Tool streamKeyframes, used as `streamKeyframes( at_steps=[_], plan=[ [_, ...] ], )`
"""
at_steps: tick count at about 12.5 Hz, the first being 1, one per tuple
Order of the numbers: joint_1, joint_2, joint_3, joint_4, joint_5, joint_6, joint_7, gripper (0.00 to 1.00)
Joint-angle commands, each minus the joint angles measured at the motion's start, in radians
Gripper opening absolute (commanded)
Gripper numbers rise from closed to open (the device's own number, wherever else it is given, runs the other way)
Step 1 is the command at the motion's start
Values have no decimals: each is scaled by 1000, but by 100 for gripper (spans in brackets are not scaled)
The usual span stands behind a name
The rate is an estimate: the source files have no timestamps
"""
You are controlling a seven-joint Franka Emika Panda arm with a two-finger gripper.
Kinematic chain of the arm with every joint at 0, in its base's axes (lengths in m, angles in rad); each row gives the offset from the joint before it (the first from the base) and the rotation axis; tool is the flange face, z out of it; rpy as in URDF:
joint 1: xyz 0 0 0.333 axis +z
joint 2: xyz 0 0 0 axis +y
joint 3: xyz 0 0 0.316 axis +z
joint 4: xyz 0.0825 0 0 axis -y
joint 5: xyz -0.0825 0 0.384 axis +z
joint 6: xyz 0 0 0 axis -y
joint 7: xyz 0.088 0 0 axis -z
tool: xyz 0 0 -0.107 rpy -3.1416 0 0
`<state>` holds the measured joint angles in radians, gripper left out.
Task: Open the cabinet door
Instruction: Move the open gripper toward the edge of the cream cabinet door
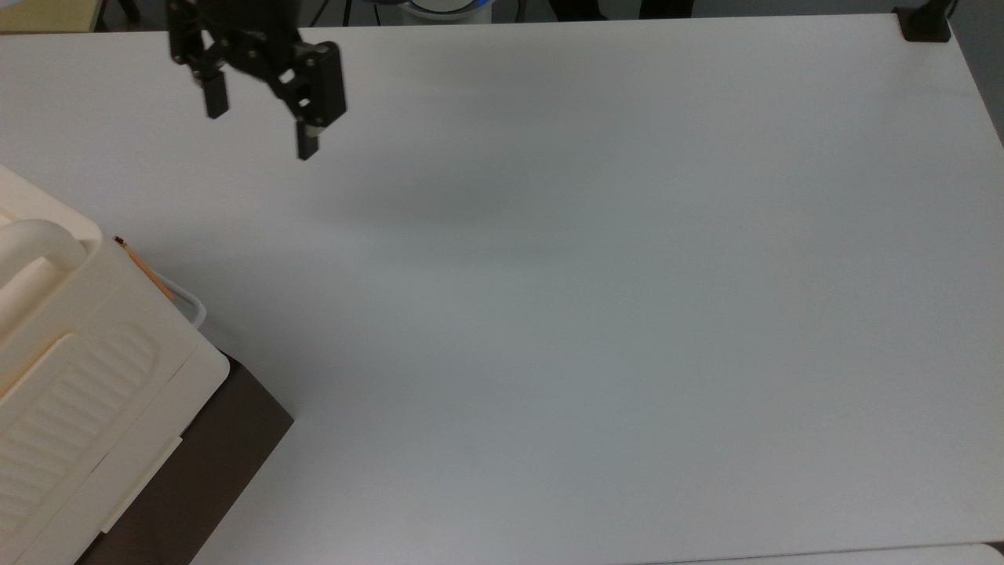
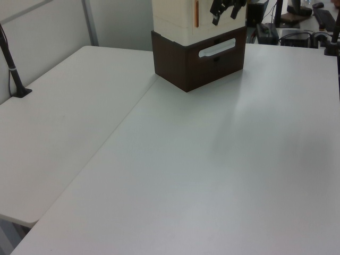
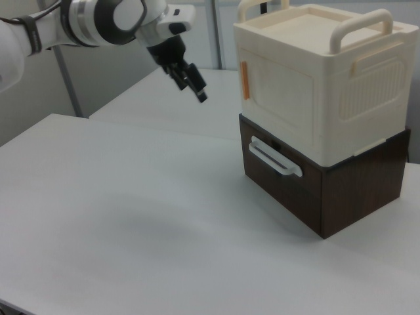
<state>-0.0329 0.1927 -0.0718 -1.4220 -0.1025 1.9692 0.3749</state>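
The cabinet door [image 3: 279,98] sits flush in the cabinet [image 3: 321,79], which is stacked on the dark brown box [image 3: 328,184] at the right view's right. Nothing opened yet. Gripper [image 1: 261,128] hangs spread and empty above the table [image 1: 588,275], apart from the door; the approach, grab and pull are left.
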Motion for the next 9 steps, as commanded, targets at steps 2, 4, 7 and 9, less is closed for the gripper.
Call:
streamKeyframes(
  at_steps=[2, 4, 7, 9],
  plan=[
    [-25, 50, -11, 18, -77, 190, 25, 100],
    [-35, 79, -11, 18, -121, 244, 25, 98],
    [-36, 111, -13, 18, -138, 332, 25, 97],
    [-38, 122, -16, 32, -138, 376, 41, 91]
  ],
)
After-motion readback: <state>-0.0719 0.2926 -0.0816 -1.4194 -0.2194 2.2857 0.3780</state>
